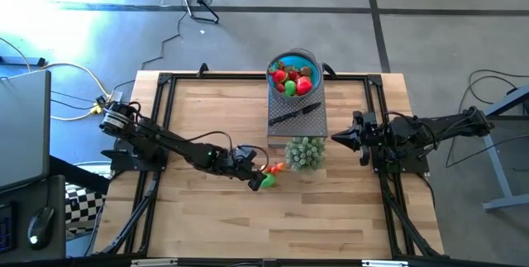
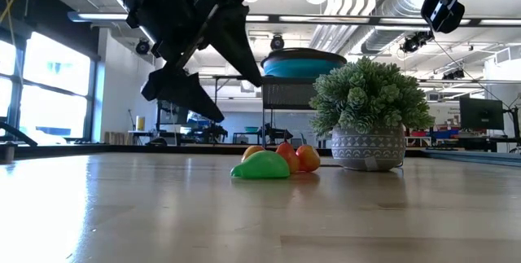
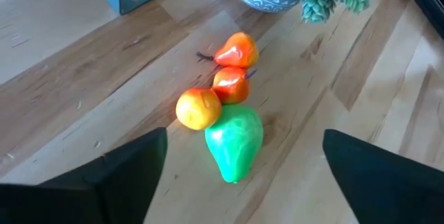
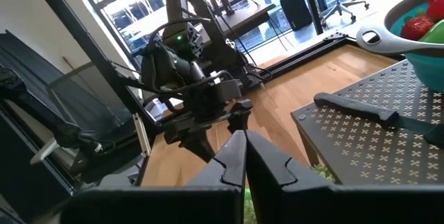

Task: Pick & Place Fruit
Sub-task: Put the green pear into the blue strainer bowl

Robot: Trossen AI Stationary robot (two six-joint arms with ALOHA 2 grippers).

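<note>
A green pear-shaped fruit (image 3: 234, 141), a round orange one (image 3: 198, 108) and two orange-red ones (image 3: 231, 85) lie bunched on the wooden table, also in the low view (image 2: 260, 166). My left gripper (image 3: 244, 156) hovers open above them, a finger on either side, touching nothing (image 2: 242, 103). The blue bowl (image 1: 307, 59) with several red and green fruits stands on a grey perforated stand at the far edge. My right gripper (image 1: 337, 139) waits shut, right of the potted plant.
A potted pale green plant (image 1: 305, 153) stands right beside the loose fruits. A black-handled knife (image 1: 293, 116) lies on the grey perforated stand (image 1: 318, 125) near the bowl. Open tabletop stretches toward the near edge and left side.
</note>
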